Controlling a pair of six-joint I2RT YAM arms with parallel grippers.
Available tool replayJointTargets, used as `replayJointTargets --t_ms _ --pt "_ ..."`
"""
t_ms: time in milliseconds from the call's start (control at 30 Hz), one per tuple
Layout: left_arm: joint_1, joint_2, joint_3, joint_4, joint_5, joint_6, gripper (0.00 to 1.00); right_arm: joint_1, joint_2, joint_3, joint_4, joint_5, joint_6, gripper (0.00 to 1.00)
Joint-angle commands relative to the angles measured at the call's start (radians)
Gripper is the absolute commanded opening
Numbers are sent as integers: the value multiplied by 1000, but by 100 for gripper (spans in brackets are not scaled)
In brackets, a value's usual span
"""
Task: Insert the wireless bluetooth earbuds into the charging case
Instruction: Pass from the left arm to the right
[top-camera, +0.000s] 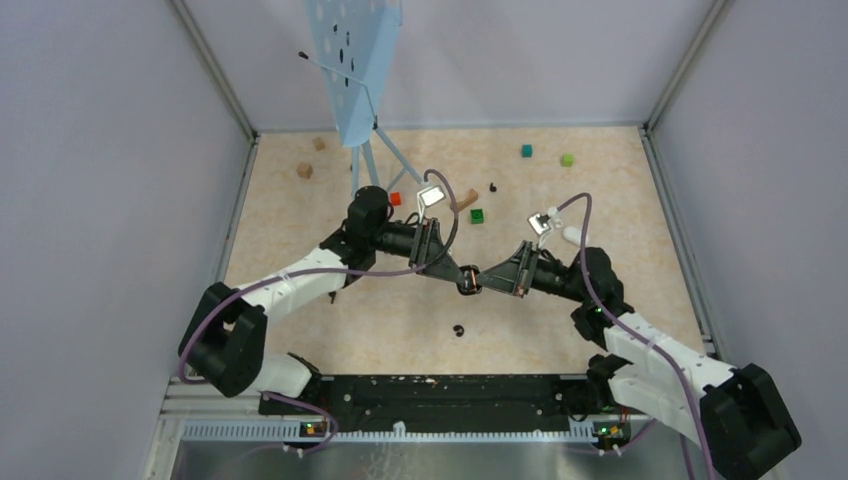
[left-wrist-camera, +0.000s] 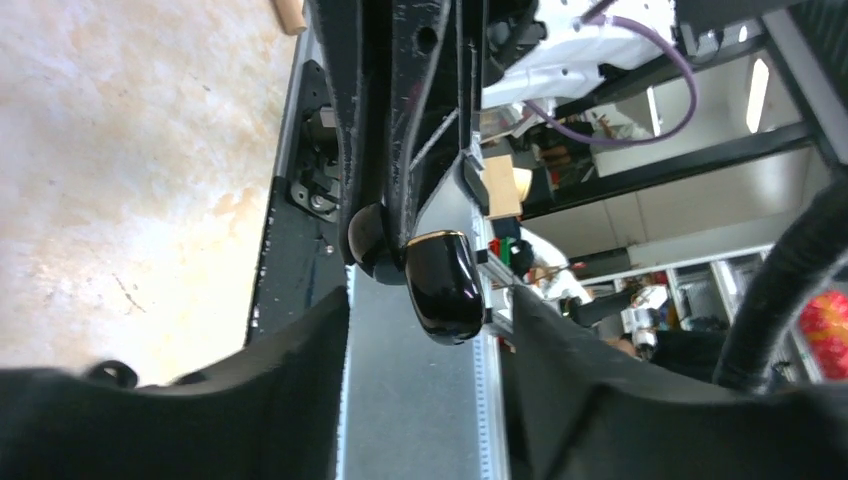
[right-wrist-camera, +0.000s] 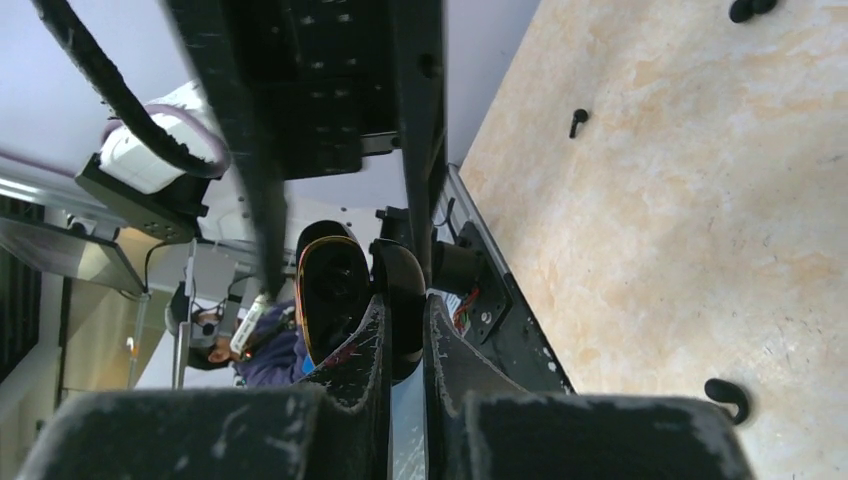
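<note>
The glossy black charging case (top-camera: 469, 284) hangs above the table's middle, where the two arms meet. My right gripper (top-camera: 480, 280) is shut on the edge of the case's open lid. My left gripper (top-camera: 458, 274) is open, its jaws wide apart on either side of the case (left-wrist-camera: 445, 290) without touching it. One black earbud (top-camera: 459, 330) lies on the table below the grippers and shows in the right wrist view (right-wrist-camera: 727, 397). Another black earbud (top-camera: 493, 186) lies farther back (right-wrist-camera: 578, 120).
A blue perforated stand (top-camera: 355, 70) rises at the back. Around it lie a red cube (top-camera: 395, 198), a green cube (top-camera: 478, 215), a teal cube (top-camera: 526, 151), a lime cube (top-camera: 567, 159) and wooden blocks (top-camera: 304, 170). Grey walls enclose the table.
</note>
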Motion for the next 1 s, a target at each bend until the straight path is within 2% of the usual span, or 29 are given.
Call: replayJointTargets --t_ms 0,67,167,267,367,533,633,767,967 --pt "13 6 108 -295 -41 259 78 -6 -46 120 -183 36 -77 0" --pt "19 -7 144 -442 -82 351 89 -5 -62 165 -340 90 -131 0" --pt "44 -50 172 -617 -191 431 96 -6 -89 210 -536 191 -173 0" --pt "52 -120 153 -650 -344 432 99 -5 -99 251 -703 279 -204 0" --pt "43 -186 129 -670 -526 372 99 -3 -107 318 -885 393 -229 0" --pt "-56 -261 63 -610 -749 240 99 34 -77 452 -1158 653 -249 0" --pt "-123 -226 56 -592 -835 162 99 96 -45 506 -1229 768 -252 0" --pt "-193 -151 78 -532 -887 125 99 156 -3 524 -1221 803 -252 0" --pt "-221 -74 107 -500 -950 107 98 215 46 550 -1249 847 -241 0"
